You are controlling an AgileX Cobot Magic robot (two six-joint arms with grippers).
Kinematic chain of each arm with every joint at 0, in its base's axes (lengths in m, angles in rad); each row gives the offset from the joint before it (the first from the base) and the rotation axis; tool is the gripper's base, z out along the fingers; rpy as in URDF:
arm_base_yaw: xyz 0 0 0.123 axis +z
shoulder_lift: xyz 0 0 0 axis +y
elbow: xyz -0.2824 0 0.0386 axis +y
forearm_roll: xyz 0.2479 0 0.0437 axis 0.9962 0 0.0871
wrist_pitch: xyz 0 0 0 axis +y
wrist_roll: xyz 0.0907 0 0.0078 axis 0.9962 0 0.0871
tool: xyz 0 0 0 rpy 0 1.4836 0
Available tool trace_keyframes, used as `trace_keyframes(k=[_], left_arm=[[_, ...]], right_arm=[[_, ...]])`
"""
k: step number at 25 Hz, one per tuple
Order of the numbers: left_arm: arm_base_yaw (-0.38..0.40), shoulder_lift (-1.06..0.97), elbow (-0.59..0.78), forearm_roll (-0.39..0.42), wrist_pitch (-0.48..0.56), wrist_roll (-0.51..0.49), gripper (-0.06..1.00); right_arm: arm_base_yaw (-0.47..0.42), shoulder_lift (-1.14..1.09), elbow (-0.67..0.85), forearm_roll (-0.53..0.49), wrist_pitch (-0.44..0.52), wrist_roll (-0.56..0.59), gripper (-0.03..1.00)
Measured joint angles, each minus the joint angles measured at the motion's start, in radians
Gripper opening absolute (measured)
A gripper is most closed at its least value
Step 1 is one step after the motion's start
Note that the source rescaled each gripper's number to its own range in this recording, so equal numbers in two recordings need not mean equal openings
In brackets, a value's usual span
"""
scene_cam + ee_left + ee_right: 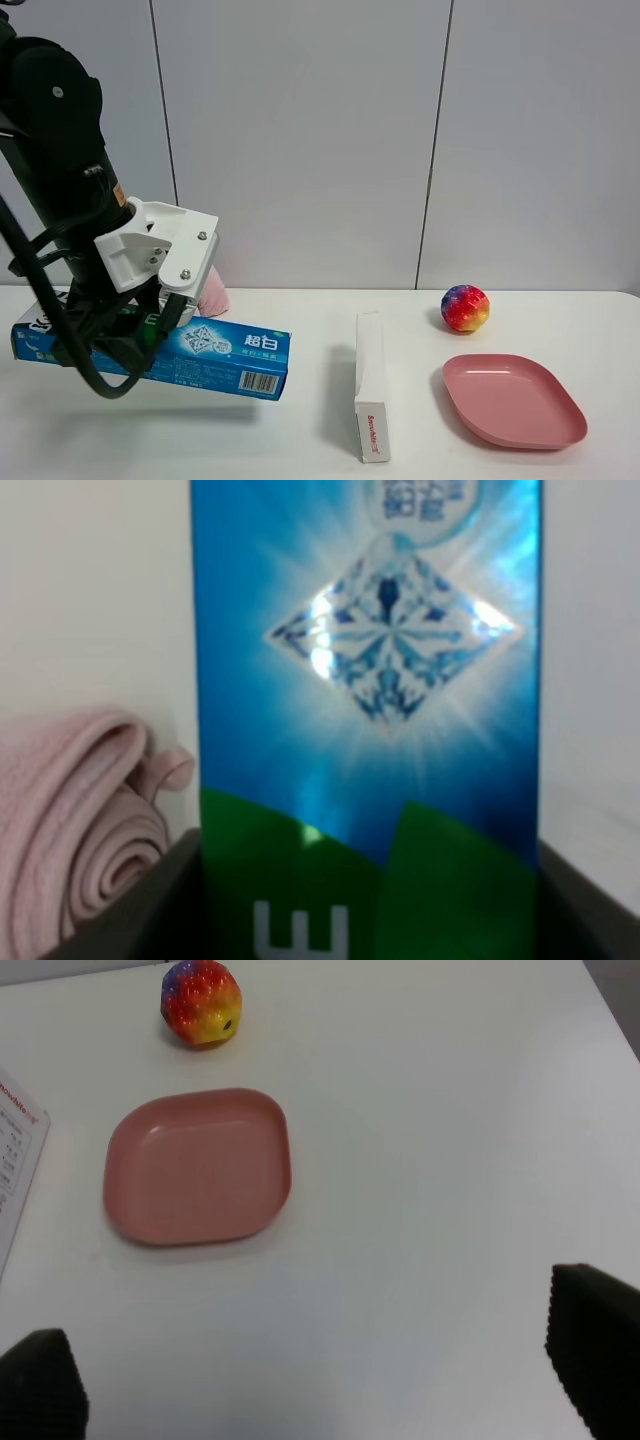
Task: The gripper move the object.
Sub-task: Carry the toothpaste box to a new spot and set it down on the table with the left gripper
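The left gripper [148, 332] is clamped across the narrow width of the toothpaste carton [225, 355]. Its dark fingers [150, 915] press both long sides near the middle, just on the green part. The carton hangs roughly level above the table [570, 320], at about 8 o'clock in the high view, with its shadow on the surface below.

The carton is probably light, a thin cardboard shell around a tube. It is stiff along its length but easy to dent if squeezed hard. Its glossy print looks slippery, so a firm, even grip on the two long sides seems best. A hold near the middle should keep the long box from tipping at either end.

The right gripper [320, 1370] has its fingers wide apart with nothing between them.

There is one toothpaste carton and one white box [370, 385], which lies on the table at 3 o'clock from the carton. There is one pink plate [512, 402], and one colourful ball [465, 307] at 11 o'clock from it. One rolled pink towel [80, 825] lies behind the left gripper. One gripper is in the high view.
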Motion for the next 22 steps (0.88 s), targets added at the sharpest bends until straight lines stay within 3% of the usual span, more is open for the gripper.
trace_keyframes(k=[11,22], left_arm=[[0.017,0.059,0.029,-0.063,-0.070,-0.011,0.00],[0.017,0.125,0.033,-0.063,-0.089,0.030,0.00]], right_arm=[[0.000,0.000,0.000,0.000,0.000,0.000,1.00],[0.000,0.000,0.000,0.000,0.000,0.000,1.00]])
